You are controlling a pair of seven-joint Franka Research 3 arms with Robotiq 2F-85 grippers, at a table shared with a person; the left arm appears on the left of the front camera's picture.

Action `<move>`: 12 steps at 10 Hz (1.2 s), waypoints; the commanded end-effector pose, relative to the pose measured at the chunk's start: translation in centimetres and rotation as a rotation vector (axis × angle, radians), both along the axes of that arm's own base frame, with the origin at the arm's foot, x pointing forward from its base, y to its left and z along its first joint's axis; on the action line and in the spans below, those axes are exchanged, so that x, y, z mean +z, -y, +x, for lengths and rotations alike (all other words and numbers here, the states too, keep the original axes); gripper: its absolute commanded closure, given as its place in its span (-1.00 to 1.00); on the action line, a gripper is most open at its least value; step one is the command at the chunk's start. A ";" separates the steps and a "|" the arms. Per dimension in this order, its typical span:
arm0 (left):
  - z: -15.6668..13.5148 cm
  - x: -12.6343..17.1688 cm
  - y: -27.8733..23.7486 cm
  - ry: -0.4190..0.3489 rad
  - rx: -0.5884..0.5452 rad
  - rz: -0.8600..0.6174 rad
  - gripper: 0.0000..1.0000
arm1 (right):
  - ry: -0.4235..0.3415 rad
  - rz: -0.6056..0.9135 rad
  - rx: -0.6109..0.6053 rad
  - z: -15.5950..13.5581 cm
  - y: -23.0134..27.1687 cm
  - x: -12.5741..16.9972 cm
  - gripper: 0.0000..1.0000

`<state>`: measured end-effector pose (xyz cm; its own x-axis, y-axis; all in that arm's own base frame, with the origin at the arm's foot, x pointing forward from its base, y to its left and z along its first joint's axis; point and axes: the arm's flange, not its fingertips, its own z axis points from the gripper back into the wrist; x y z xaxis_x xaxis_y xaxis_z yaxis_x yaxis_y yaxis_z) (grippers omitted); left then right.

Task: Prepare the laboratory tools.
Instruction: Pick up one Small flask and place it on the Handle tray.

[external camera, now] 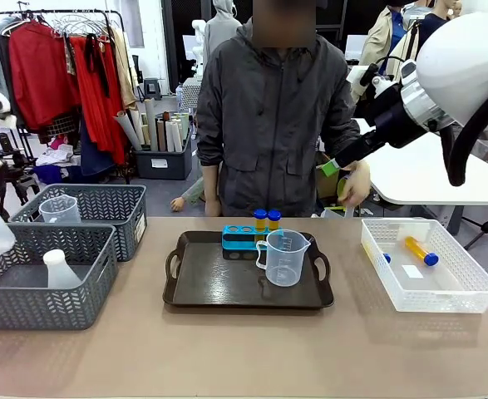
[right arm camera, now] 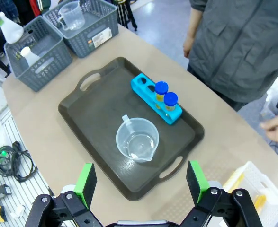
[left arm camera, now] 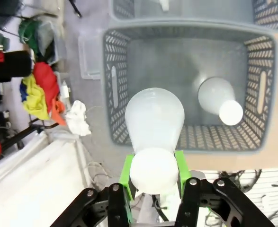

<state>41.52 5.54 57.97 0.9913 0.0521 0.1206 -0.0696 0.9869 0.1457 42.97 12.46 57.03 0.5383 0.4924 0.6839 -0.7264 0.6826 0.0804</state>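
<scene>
- While the left hand (left arm camera: pixel 154 174) clamps the neck of a translucent white conical flask (left arm camera: pixel 154 118) between its green pads, it hangs above the grey basket (left arm camera: pixel 112 85) at the left end of the desk (external camera: pixel 244 349).
- Inside that basket a second flask (left arm camera: pixel 219 100) stands upright near 1 corner.
- Behind it, another grey basket (external camera: pixel 131 224) holds a second beaker (external camera: pixel 59 208).
- Spread wide with nothing between its pads, the right hand (right arm camera: pixel 141 182) is raised high beside the dark brown tray (right arm camera: pixel 91 123).
- On the tray the clear handled beaker (right arm camera: pixel 137 140) stands upright, just beside the blue tube rack (right arm camera: pixel 143 85) on the robot's side, not touching it.
- 2 blue-capped tubes (right arm camera: pixel 161 90) of yellow liquid stand side by side at the rack's right end.
- At the desk's right, another tube (external camera: pixel 421 251) lies in a white basket (external camera: pixel 431 307).
</scene>
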 end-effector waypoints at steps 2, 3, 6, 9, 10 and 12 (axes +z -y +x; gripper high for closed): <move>-2.2 3.7 1.8 0.037 -0.025 0.027 1.00 | 0.005 0.023 0.011 0.1 0.1 0.0 -1.00; -2.8 4.9 2.5 0.045 -0.068 0.011 1.00 | 0.005 0.023 0.011 0.1 0.1 0.0 -1.00; -2.0 3.5 1.3 0.035 -0.018 0.011 1.00 | 0.005 0.023 0.011 0.1 0.1 0.0 -1.00; -1.9 3.5 1.6 0.021 -0.028 0.004 1.00 | 0.005 0.023 0.011 0.1 0.1 0.0 -1.00; -2.6 5.6 2.2 0.057 -0.034 0.017 1.00 | 0.005 0.023 0.011 0.1 0.1 0.0 -1.00; -3.1 9.6 4.8 0.135 -0.134 0.076 1.00 | 0.005 0.023 0.011 0.1 0.1 0.0 -1.00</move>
<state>38.53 1.38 65.77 0.9742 -0.0389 0.2224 0.0001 0.9851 0.1718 42.97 12.45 57.04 0.5383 0.4923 0.6840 -0.7264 0.6826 0.0803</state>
